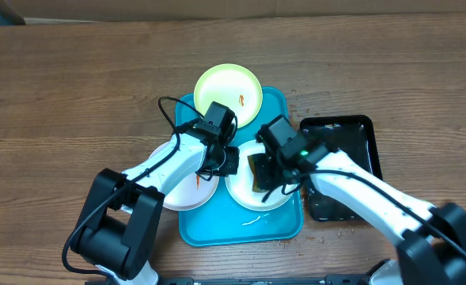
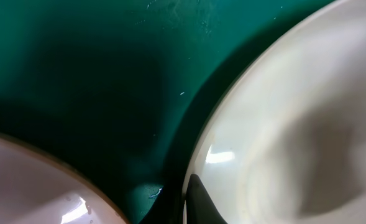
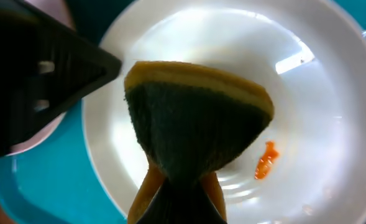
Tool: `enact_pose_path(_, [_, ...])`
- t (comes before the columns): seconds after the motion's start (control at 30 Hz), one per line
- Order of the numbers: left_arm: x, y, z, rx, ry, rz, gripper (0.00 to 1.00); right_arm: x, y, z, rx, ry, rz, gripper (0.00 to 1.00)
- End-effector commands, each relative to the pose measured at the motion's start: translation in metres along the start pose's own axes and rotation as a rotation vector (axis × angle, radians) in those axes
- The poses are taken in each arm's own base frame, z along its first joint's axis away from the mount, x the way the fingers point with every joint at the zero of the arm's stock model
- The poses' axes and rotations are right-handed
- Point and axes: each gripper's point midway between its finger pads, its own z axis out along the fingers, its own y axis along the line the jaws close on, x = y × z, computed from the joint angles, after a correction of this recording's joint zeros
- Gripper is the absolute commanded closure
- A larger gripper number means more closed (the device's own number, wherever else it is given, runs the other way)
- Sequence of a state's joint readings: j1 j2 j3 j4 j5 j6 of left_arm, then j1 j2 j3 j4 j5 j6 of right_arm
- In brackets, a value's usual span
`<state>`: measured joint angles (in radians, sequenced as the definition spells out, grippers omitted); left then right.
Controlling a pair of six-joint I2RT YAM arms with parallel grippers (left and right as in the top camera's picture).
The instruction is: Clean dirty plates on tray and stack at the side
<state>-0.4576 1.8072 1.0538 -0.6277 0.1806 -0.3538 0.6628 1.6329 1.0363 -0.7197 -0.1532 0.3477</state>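
Observation:
On the turquoise tray (image 1: 217,226) lie three plates: a yellow-green rimmed one (image 1: 228,93) at the far end, a white one (image 1: 179,190) hanging over the left edge, and a white one (image 1: 248,194) in the middle. My right gripper (image 1: 268,176) is shut on a yellow sponge (image 3: 195,112) with a dark green face, held just above the middle plate (image 3: 232,56) beside an orange smear (image 3: 266,162). My left gripper (image 1: 226,161) is shut on that plate's left rim (image 2: 282,124); one dark finger (image 2: 201,202) shows on each side of the rim.
A black tray (image 1: 351,138) stands right of the turquoise one, with crumbs around it. The wooden table (image 1: 74,87) stretches out left and behind. Orange smears mark the rimmed plate and the left plate (image 2: 27,186).

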Motion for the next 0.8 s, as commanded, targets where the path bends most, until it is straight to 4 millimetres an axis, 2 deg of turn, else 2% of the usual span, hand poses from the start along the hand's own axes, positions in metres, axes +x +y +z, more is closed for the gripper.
enact_pose_path(0.0, [0.001,-0.004,0.006,0.017,0.016,-0.032,0.96,0.0,-0.004,0.018,0.034,0.025,0.025,0.96])
enact_pose_path(0.1, [0.001,-0.004,0.006,0.016,0.017,-0.032,0.96,0.004,-0.015,0.034,0.075,0.056,0.062,0.96])
enact_pose_path(0.23, [0.001,-0.004,0.006,0.014,0.016,-0.032,0.96,0.008,-0.044,0.045,0.228,0.055,0.158,0.96])
enact_pose_path(0.37, [0.002,0.001,0.006,-0.011,0.015,-0.034,0.96,0.015,-0.085,0.035,0.439,0.027,0.297,0.96])
enact_pose_path(0.5, [0.002,0.004,0.006,-0.03,0.014,-0.035,0.96,0.02,-0.116,0.022,0.55,0.026,0.395,0.96])
enact_pose_path(0.67, [0.002,0.008,0.005,-0.034,0.016,-0.045,0.96,0.024,-0.143,0.012,0.593,0.048,0.478,0.96])
enact_pose_path(0.77, [0.001,0.008,0.005,-0.034,0.011,-0.045,0.96,0.026,-0.15,0.007,0.605,0.062,0.502,0.96])
